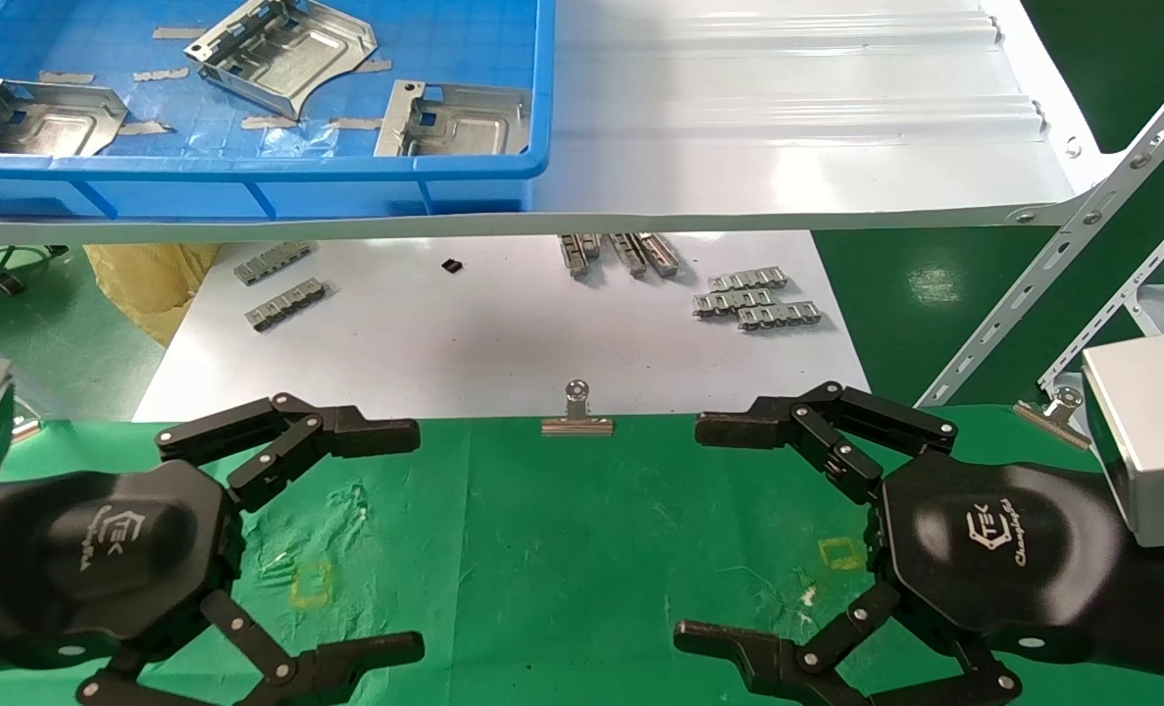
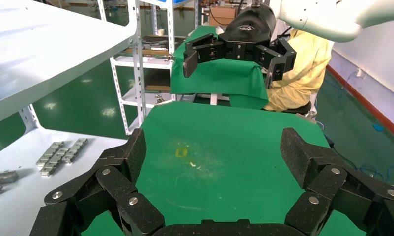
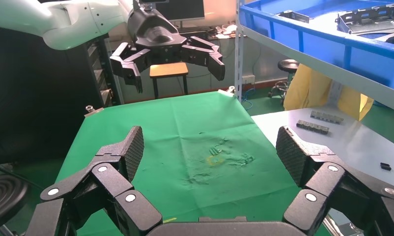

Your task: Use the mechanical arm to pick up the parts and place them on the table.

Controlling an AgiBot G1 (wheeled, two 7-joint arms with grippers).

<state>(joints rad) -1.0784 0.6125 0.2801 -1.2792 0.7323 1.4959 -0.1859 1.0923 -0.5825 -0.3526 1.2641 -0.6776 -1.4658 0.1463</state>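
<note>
Left gripper [image 1: 415,534] and right gripper [image 1: 684,534] wide open, empty, above green table [image 1: 562,549]; parts [image 1: 282,49] in blue bin [image 1: 346,172].

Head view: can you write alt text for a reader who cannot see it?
Two open black grippers, left gripper and right gripper, hover over the green table, holding nothing. Three silver parts lie in a blue bin on the white shelf beyond.

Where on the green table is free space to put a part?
The table is bare between the left gripper and right gripper, up to the clip. The bin holds three parts.
</note>
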